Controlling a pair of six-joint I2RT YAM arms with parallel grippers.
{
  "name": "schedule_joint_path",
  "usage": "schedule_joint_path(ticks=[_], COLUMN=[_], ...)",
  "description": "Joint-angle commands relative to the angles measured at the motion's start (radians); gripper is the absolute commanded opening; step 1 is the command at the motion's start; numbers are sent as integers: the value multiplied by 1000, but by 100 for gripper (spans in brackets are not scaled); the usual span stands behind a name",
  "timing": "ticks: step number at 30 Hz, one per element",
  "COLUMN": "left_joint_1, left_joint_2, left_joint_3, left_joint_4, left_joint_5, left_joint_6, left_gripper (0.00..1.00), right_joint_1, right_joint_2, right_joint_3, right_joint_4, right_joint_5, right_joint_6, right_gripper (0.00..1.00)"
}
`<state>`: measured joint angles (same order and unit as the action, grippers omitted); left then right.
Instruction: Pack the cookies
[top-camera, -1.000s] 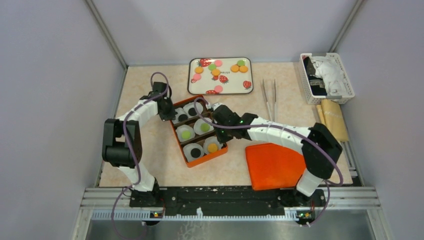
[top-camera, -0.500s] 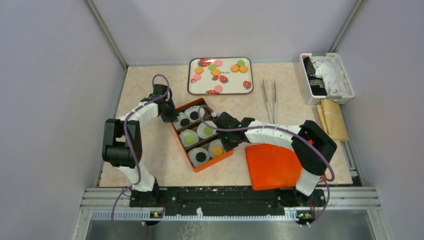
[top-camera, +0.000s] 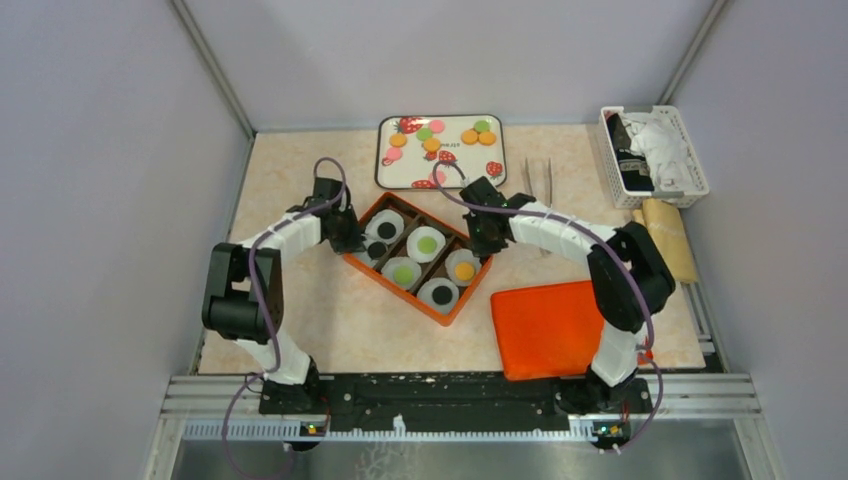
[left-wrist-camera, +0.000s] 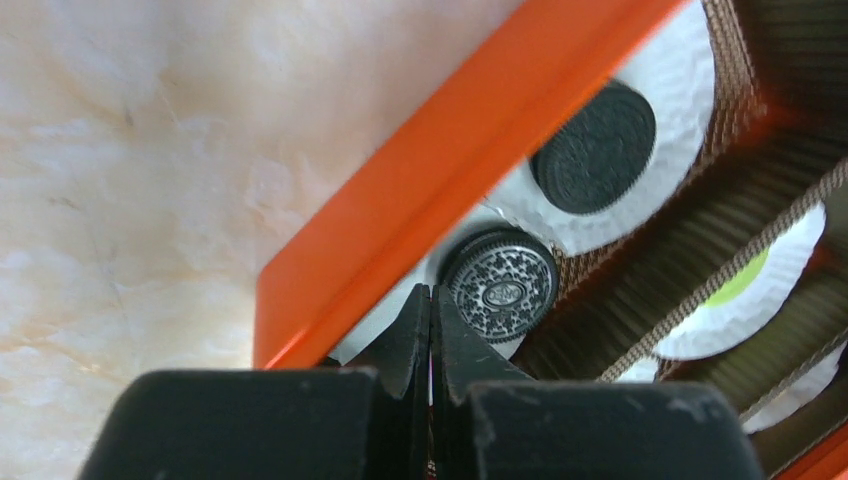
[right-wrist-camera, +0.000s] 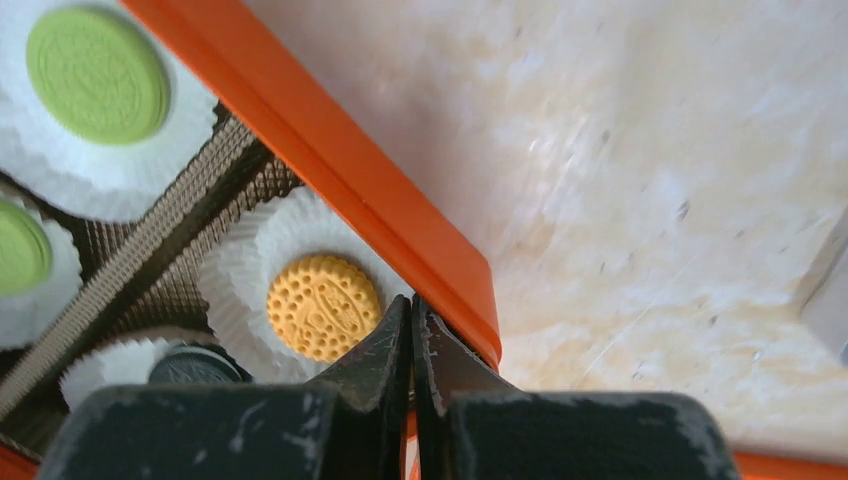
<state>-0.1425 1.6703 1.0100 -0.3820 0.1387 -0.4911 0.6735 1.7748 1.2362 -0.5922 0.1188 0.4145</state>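
The orange box (top-camera: 390, 292) lies slantwise in the middle of the tabletop (top-camera: 290, 180). It is split into three compartments, each holding two white paper cups (top-camera: 419, 236). Every cup holds one of the cookies (top-camera: 428, 242): three black, two green and one orange. More cookies, in orange, green and pink, sit loose on the strawberry-print tray (top-camera: 462, 172) at the far edge, close to the box's far corner.

The left gripper (top-camera: 352, 240) is closed, its fingers pressed together with nothing between them. Its tips sit at the box's left end, just inside the wall and beside an embossed black cookie (left-wrist-camera: 500, 285) in its cup. The right gripper (top-camera: 484, 246) is closed and empty in the same way. Its tips are at the wall on the opposite side of the box, just beside the orange cookie (right-wrist-camera: 323, 307). The wrist views do not show clearly whether either pair of tips presses on the wall.

A flat orange piece (top-camera: 550, 328) lies on the tabletop near the right arm's base, apart from the box. A white basket (top-camera: 655, 150) stands in the far right corner, and a pair of tongs (top-camera: 548, 180) shows partly behind the right arm.
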Motion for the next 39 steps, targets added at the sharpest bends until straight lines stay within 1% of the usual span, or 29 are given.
schedule_joint_path(ticks=[1, 7, 12, 16, 19, 22, 26, 30, 33, 34, 35, 36, 38, 39], left_joint_1=[-51, -135, -203, -211, -211, -216, -222, -236, -258, -265, -271, -277, -285, -289], left_joint_2=[-68, -97, -98, -107, -140, -196, -264, -345, -415, -441, -467, -491, -546, -568], left_joint_3=[-54, -111, -118, -107, -95, -90, -66, -45, -41, -41, -42, -43, -40, -34], left_joint_4=[20, 48, 53, 38, 27, 37, 44, 53, 60, 63, 67, 71, 88, 96], left_joint_5=[6, 25, 9, -15, -16, -13, -9, 1, 6, 7, 10, 18, 50, 69], left_joint_6=[-8, -36, -62, -66, -61, -56, -44, -33, -15, -8, 0, 8, 28, 35], left_gripper=[0, 0, 0, 0, 0, 0, 0, 0, 0, 2, 8, 15, 27, 33], right_joint_1=[-45, -96, -138, -156, -157, -157, -151, -122, -61, -40, -23, -9, 25, 46], right_joint_2=[79, 207, 313, 403, 418, 367, 260, 112, -25, -69, -107, -148, -225, -266], right_joint_3=[122, 270, 442, 611, 669, 637, 564, 482, 366, 324, 288, 248, 163, 115], right_joint_4=[-27, -47, -76, -134, -149, -111, -74, -79, -72, -72, -79, -91, -112, -119], right_joint_5=[69, 68, 74, 84, 72, 53, 34, 63, 114, 126, 130, 125, 123, 134], right_joint_6=[-46, -79, -124, -165, -190, -195, -196, -193, -184, -183, -175, -162, -128, -106], right_gripper=[0, 0, 0, 0, 0, 0, 0, 0, 2, 7, 11, 12, 13, 16])
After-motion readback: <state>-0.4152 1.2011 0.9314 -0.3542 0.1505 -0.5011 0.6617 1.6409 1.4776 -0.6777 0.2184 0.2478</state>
